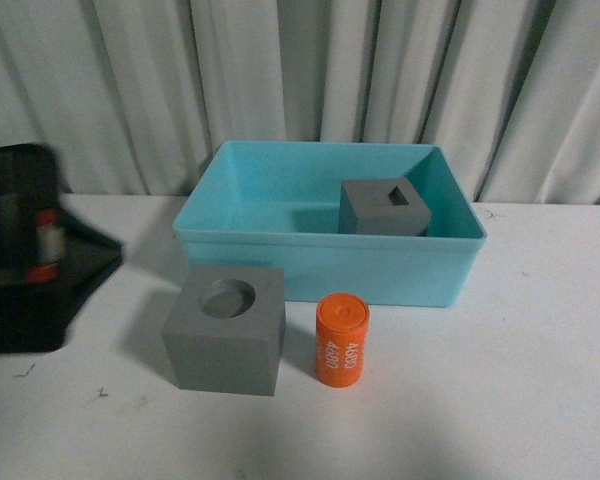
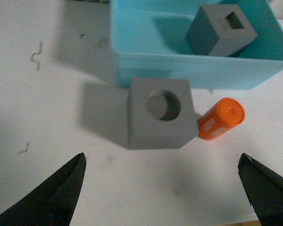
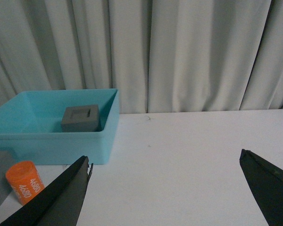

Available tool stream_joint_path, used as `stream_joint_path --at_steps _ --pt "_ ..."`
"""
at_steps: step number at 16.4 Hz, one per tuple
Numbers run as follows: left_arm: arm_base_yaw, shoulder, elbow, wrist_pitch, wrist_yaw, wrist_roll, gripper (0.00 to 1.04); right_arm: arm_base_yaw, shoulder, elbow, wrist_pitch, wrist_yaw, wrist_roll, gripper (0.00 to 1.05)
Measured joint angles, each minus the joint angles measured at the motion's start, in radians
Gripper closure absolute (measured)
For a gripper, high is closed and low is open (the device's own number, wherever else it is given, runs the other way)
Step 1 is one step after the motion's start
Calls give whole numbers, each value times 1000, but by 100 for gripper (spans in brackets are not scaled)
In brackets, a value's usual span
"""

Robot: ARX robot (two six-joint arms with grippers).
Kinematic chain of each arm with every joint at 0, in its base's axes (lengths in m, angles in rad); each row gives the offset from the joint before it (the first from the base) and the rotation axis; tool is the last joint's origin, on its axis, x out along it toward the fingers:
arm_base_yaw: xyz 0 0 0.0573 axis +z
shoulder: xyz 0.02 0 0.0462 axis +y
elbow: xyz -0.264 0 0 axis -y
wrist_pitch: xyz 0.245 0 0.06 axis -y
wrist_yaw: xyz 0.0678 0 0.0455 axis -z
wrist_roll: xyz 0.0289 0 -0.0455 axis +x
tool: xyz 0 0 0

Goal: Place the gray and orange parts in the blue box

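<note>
The gray cube with a round hole [image 1: 226,329] stands on the white table in front of the blue box [image 1: 250,255]. The orange cylinder [image 1: 339,339] with white lettering stands upright just right of it. The gray cube with a rectangular hole [image 1: 384,207] sits inside the box at its right. My left gripper [image 2: 162,162] is open above the table, short of the round-hole cube [image 2: 159,113] and the cylinder [image 2: 220,118]. My right gripper [image 3: 165,160] is open over bare table, right of the box [image 3: 56,141] and the cylinder [image 3: 24,181]. Only my left gripper shows in the front view.
My black left gripper with red and white parts shows at the front view's left edge. Gray curtains [image 1: 310,70] hang behind the table. Small pen marks [image 2: 35,56] dot the table surface.
</note>
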Motion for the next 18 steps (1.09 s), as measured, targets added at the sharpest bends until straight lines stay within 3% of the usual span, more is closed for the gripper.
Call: stream_joint_path --at_steps 3,8,18 --pt "-64 300 139 158 -39 61 7 0 0 0 0 0 0 6" --pt "-40 641 295 236 -95 141 7 0 0 0 0 0 0 6" --pt "21 806 377 252 -109 178 7 0 0 0 0 0 0 6"
